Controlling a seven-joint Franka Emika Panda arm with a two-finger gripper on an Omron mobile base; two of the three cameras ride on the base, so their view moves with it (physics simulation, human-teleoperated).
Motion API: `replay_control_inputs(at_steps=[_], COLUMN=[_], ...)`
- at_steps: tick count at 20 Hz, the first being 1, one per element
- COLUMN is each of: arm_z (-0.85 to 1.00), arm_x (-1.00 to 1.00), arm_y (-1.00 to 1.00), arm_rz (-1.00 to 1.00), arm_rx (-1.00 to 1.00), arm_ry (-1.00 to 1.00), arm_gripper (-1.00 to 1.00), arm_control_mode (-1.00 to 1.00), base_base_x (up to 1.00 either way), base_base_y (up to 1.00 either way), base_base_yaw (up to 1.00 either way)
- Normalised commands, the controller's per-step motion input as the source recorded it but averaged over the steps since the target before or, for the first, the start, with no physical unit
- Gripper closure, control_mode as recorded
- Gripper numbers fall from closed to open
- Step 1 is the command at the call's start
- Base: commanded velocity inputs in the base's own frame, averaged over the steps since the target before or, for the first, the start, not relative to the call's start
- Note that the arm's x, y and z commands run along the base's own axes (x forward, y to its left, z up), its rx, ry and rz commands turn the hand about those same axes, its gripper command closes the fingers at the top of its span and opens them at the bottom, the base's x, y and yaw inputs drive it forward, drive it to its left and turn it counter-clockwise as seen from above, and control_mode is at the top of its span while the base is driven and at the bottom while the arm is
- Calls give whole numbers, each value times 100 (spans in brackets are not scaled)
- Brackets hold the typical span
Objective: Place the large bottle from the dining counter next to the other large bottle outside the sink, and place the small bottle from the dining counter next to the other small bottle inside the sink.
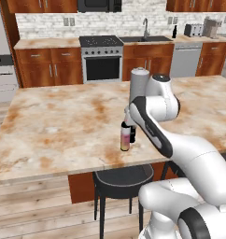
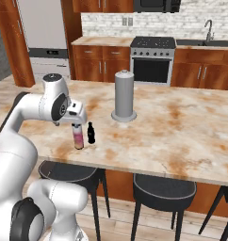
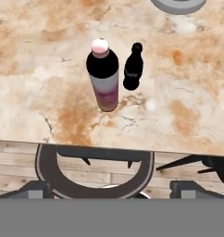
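A: Two fingertips point(image 3: 40, 187) of the gripper point(image 3: 111, 189) stand spread wide, holding nothing, above the pink bottle point(image 3: 103, 78).

B: From the hand, the small bottle point(image 3: 133, 67) stands just beside it on the counter point(image 3: 35, 69). The left base view adds the far sink point(image 1: 150, 39) and black bottle point(image 1: 174, 31).

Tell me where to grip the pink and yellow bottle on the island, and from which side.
Grip the pink bottle around its straight middle, probably coming down from above. It stands upright, and the small black bottle stands close beside it, so the open end effector should close across the free sides, away from that neighbour.
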Motion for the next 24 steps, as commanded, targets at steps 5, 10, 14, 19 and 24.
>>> replay_control_inputs(at_steps=[5, 10, 14, 19, 24], arm_z=[-19, -13, -4, 0, 0], arm_x=[2, 10, 6, 9, 15], arm_y=[8, 7, 7, 3, 1], arm_rz=[0, 0, 0, 0, 0], arm_rx=[0, 0, 0, 0, 0], arm_ry=[0, 0, 0, -1, -3], arm_gripper=[-100, -100, -100, -100, -100], arm_control_mode=[-100, -100, -100, -100, -100], base_base_x=[0, 0, 0, 0, 0], base_base_y=[0, 0, 0, 0, 0], base_base_yaw=[0, 0, 0, 0, 0])
